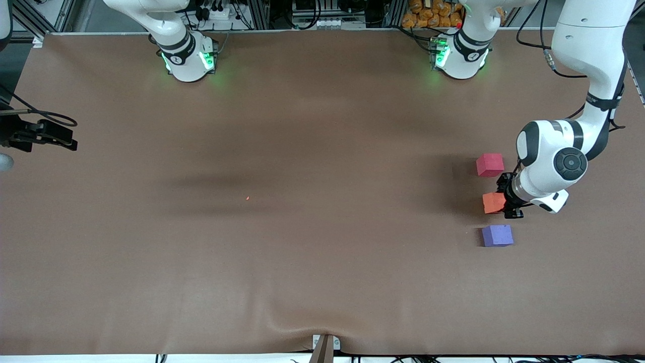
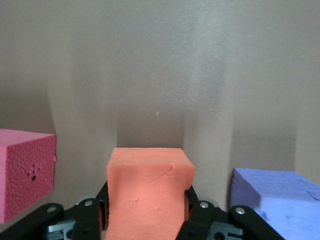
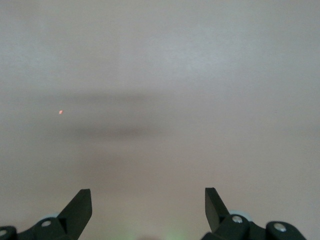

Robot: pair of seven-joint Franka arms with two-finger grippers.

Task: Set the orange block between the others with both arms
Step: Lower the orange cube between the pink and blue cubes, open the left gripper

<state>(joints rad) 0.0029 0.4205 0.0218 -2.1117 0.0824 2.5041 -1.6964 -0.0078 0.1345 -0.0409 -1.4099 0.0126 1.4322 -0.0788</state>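
Observation:
The orange block [image 1: 493,202] [image 2: 147,195] is low over the brown table near the left arm's end, in the gap between the others. My left gripper [image 1: 504,199] [image 2: 147,215] is shut on it, one finger on each side. The pinkish-red cube [image 1: 490,165] [image 2: 25,172] lies farther from the front camera, and the purple cube [image 1: 497,235] [image 2: 275,200] lies nearer. The three stand roughly in a row with small gaps. I cannot tell whether the orange block touches the table. My right gripper [image 1: 68,138] [image 3: 148,200] waits open and empty at the right arm's end of the table.
A tiny orange speck [image 1: 247,198] [image 3: 61,112] lies on the cloth near the middle. The brown cloth [image 1: 302,282] has a wrinkle at the edge nearest the front camera. Both arm bases [image 1: 189,60] [image 1: 461,58] glow green along the back edge.

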